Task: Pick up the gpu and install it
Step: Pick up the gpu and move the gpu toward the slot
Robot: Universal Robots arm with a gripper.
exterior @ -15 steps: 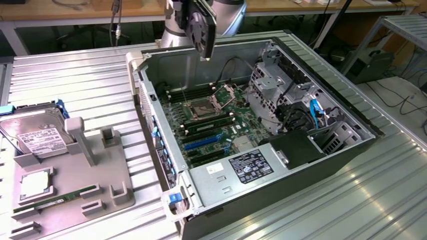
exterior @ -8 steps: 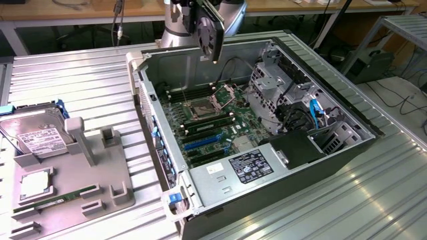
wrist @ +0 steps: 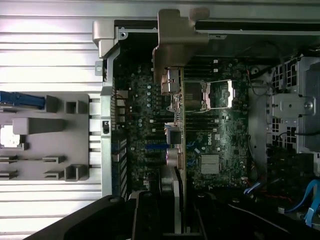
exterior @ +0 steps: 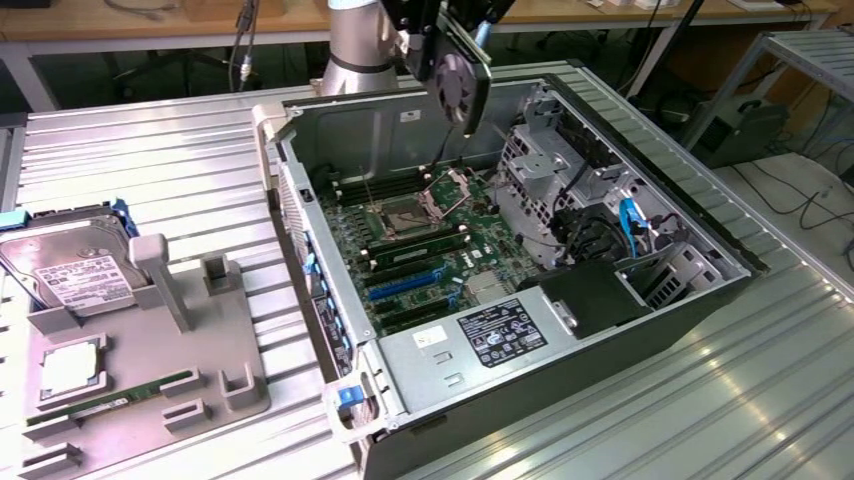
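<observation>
GPU (exterior: 462, 85) is up in the air, folks, hanging edge-down over the open computer case (exterior: 561, 400) with the jaws of the gripper (exterior: 447, 40) pinching its top edge! Through the wrist view its silver bracket (wrist: 175, 45) sits over the case's rear wall, and the board runs straight across the motherboard (exterior: 441, 240). Danger here: the grip is on one edge alone, so the card could swing or slip. If it goes down off line with the blue slots (exterior: 400, 285), the bracket may snag the case wall, or the board could clip the bare processor socket (exterior: 400, 218). As for writing, the black power supply label (exterior: 497, 335) and the white sticker on the hard drive (exterior: 67, 270) over on the counter (exterior: 134, 150) both carry print, too small to read.
</observation>
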